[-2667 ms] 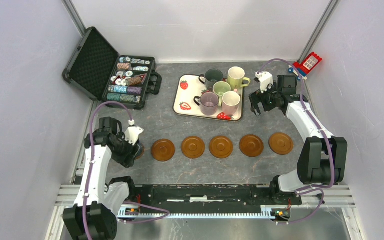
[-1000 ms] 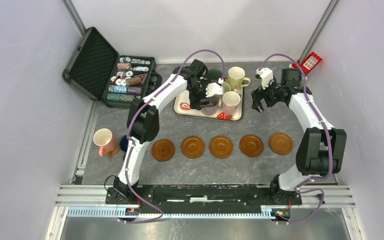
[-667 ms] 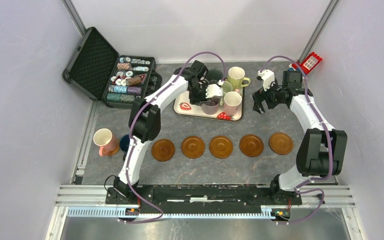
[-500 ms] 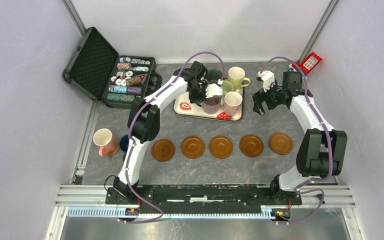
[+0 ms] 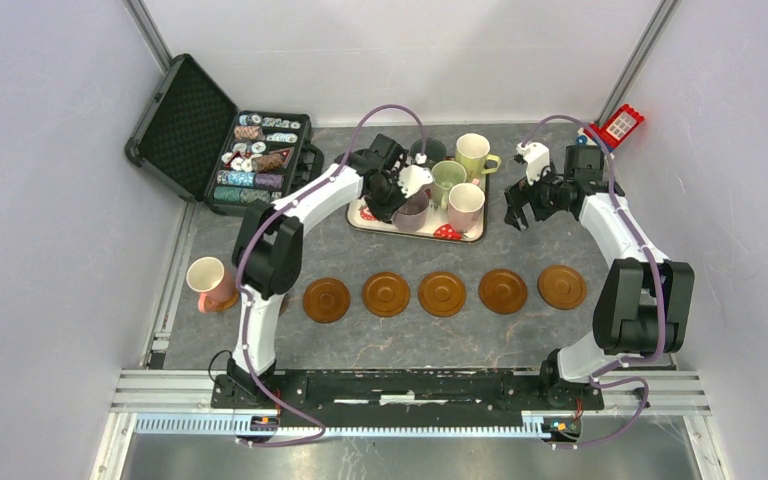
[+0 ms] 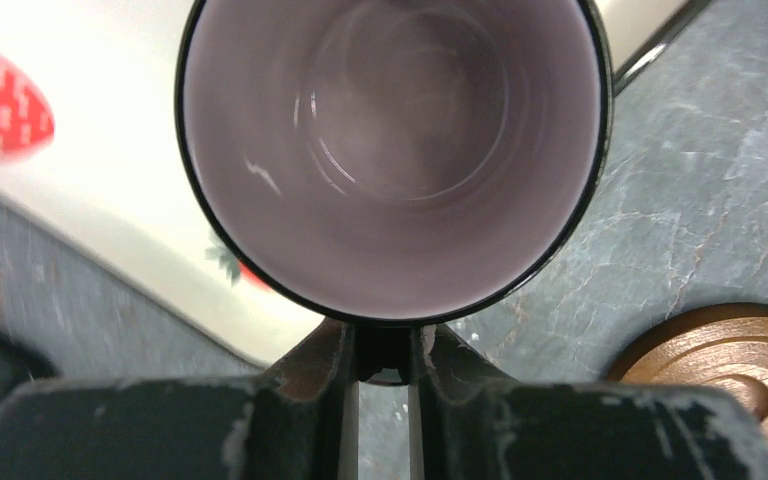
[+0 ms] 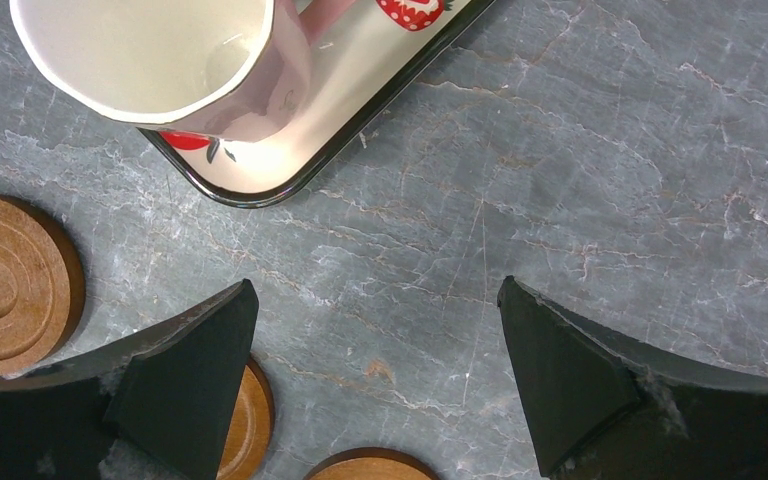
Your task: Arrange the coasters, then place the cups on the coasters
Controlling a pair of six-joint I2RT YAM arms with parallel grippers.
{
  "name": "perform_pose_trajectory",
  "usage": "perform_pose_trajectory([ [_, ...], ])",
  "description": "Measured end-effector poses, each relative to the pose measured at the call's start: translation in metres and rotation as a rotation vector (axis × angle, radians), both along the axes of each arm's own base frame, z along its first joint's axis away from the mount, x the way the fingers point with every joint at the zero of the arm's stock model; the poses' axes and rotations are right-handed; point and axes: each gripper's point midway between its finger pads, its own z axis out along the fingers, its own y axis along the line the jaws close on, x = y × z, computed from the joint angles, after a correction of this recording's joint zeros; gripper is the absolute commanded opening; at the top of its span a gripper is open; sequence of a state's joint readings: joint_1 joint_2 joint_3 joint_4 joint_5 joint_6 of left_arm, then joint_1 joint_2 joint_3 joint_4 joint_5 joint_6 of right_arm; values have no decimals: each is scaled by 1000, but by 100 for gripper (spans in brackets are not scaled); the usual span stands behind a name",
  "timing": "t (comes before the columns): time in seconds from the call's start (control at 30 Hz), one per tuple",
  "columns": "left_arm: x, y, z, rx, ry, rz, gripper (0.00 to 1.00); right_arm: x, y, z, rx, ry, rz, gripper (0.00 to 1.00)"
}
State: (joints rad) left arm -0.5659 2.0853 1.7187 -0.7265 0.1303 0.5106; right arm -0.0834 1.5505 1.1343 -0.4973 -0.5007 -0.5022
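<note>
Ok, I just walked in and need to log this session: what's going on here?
The left gripper is shut on the mauve ceramic mug at the white strawberry-print tray. The right gripper hangs open over the grey tabletop beside the tray. A pink mug already stands at the row's left end; five round brown wooden coasters lie bare.

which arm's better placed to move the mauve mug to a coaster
Left: the left hand is shut on the mauve mug; the right hand hangs open over the table beside the tray.
</note>
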Motion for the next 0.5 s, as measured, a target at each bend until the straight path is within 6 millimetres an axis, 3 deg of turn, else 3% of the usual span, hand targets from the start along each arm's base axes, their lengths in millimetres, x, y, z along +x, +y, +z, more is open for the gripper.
perform_pose_trajectory([
  [0.2,-20,32,17,-17,-2,311,2,0,0,0,7,-5,-8,98],
  [0.5,-64,69,78,-206,-76,685,2,-3,1,6,8,-18,-13,98],
])
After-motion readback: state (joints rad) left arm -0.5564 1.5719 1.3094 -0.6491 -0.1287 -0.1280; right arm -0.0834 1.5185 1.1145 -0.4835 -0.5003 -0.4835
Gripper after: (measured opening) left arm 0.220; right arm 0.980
